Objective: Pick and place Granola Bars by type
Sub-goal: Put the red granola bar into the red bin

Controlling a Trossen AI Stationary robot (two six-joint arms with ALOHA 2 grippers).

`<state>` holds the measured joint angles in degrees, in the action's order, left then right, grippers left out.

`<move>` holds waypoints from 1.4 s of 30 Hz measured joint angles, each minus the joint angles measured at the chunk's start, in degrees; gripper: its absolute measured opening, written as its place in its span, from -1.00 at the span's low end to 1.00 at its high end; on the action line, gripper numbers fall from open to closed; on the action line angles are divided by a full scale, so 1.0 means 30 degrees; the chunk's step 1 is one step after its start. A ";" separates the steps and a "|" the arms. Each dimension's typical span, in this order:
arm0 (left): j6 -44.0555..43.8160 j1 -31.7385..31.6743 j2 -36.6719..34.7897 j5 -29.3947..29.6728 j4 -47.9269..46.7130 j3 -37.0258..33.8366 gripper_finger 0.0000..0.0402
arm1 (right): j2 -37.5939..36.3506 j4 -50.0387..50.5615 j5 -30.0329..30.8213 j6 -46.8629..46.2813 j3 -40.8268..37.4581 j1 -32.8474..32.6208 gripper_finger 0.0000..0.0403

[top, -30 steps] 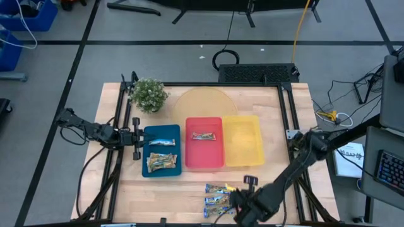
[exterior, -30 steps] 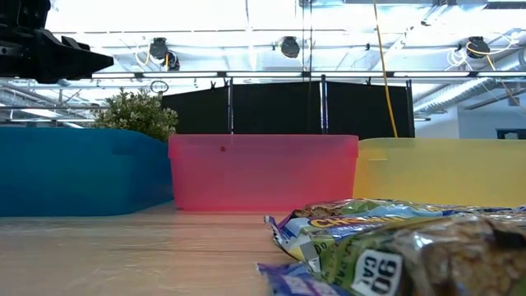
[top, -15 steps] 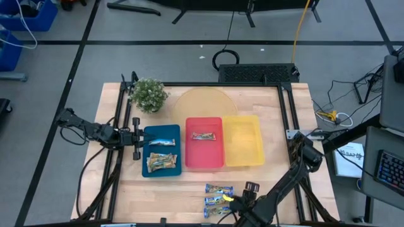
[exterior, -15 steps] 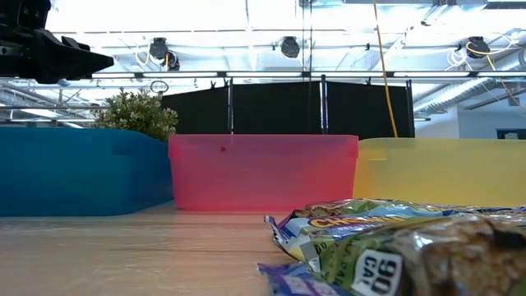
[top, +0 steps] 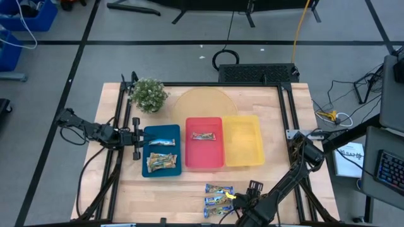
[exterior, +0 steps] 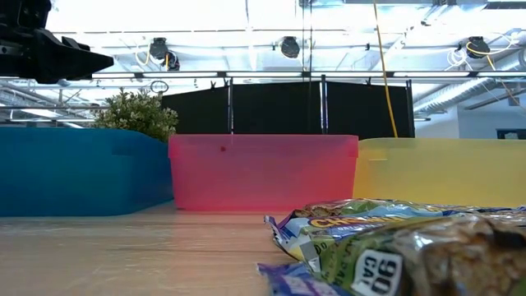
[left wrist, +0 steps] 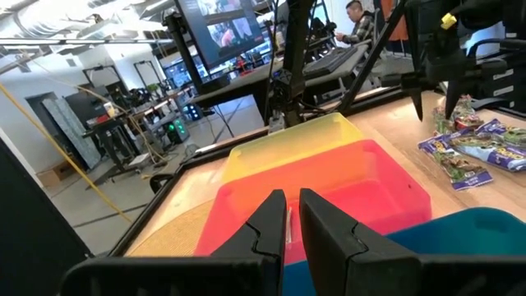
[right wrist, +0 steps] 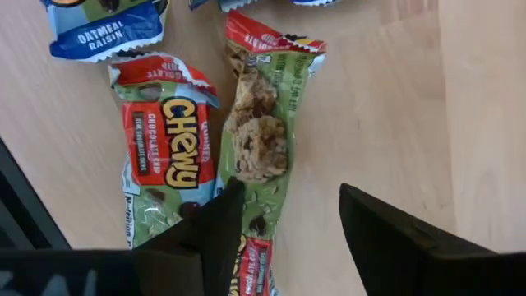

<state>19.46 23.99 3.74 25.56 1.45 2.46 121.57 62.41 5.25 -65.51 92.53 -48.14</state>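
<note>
Several granola bars [top: 218, 199] lie loose on the wood near the table's front edge: two red-and-green ones [right wrist: 259, 140] [right wrist: 164, 160] side by side and blue ones [right wrist: 103, 29] beyond them. My right gripper [right wrist: 292, 191] is open just above them, one finger on either side of the near end of a red-and-green bar. The blue tray [top: 175, 150] holds a blue bar [top: 161, 142] and tan-and-green bars [top: 161, 162]. The red tray [top: 204, 157] holds one red-and-green bar [top: 203, 135]. My left gripper [left wrist: 289, 201] is shut on nothing at the blue tray's left side.
A yellow tray [top: 243, 142] stands to the right of the red one. A potted plant [top: 148, 94] and a round wooden board [top: 202, 104] sit at the table's far side. The loose bars fill the lower right of the low view [exterior: 386, 247].
My right arm has drawn back a little toward the table's right and near edge, so the loose bars show more fully from above. The bars lie where they were.
</note>
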 joint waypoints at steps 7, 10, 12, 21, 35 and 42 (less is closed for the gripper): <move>-0.0023 -0.0004 -0.0004 0.0003 -0.0006 0.0000 -0.77 | 0.0048 0.0528 -0.0224 0.0714 -0.1870 0.0007 -0.04; -0.0022 -0.0001 0.0001 0.0006 -0.0006 0.0000 -0.77 | 0.0026 0.1437 -0.0165 0.1134 -0.2548 0.0016 -0.04; -0.0022 -0.0007 -0.0006 0.0000 -0.0006 0.0000 -0.77 | 0.0068 0.2366 0.0432 0.1484 -0.2879 -0.0016 -0.04; -0.0015 -0.0004 -0.0002 0.0007 -0.0024 0.0000 -0.77 | -0.0527 0.3355 0.1377 0.2060 -0.3167 0.0007 -0.04; -0.0051 -0.0007 0.0002 0.0007 -0.0195 0.0007 -0.77 | -0.5666 0.1560 0.2151 -0.1373 -0.3218 0.0160 -0.08; -0.0109 -0.0007 0.0002 0.0007 -0.0597 0.0007 -0.77 | -0.5754 0.0748 0.1682 -0.2348 -0.3286 0.0182 -0.06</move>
<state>19.14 23.97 3.75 25.58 -0.34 2.48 104.30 64.65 10.30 -72.55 82.67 -47.59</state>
